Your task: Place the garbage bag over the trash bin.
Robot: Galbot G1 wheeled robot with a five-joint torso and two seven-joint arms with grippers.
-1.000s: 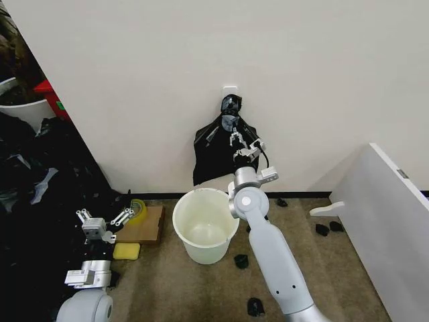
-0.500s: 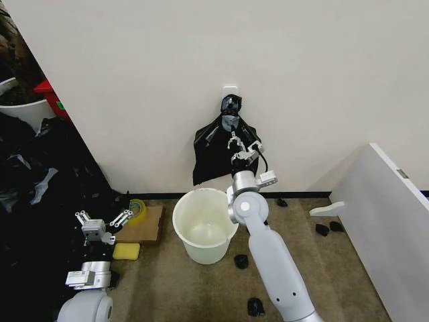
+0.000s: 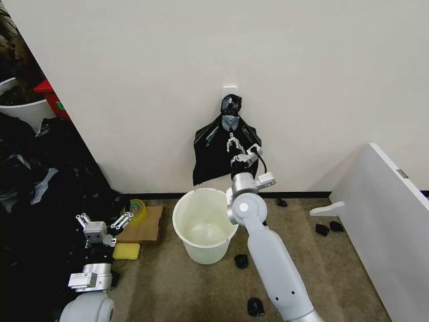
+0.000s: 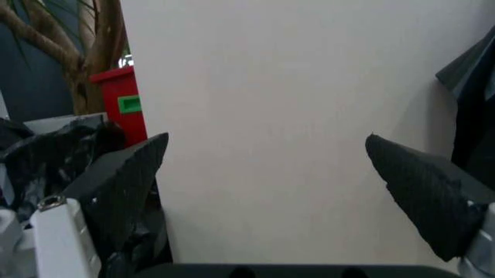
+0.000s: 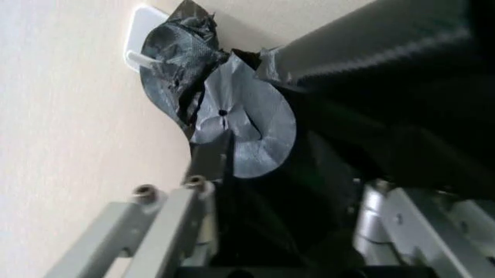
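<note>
Starting at our left, our left gripper (image 3: 102,221) waits low beside our base with its fingers spread wide and nothing between them, just to the left of a yellow sponge (image 3: 126,251) and a flat piece of cardboard (image 3: 144,225) on the carpet. In the middle, the trash bin (image 3: 205,225), a round cream-white bucket, stands upright on the floor near the wall, with no bag over it. Directly above and behind the bin, a fan-shaped bunch of black bags (image 3: 216,149) hangs from a white wall hook (image 3: 230,90). Our right arm reaches up past the bin's rim, and our right gripper (image 3: 234,143) is pressed into that hanging bunch. In the right wrist view, its fingers (image 5: 193,226) are parted around black plastic below a grey disc (image 5: 243,123). We cannot tell whether they grip it.
</note>
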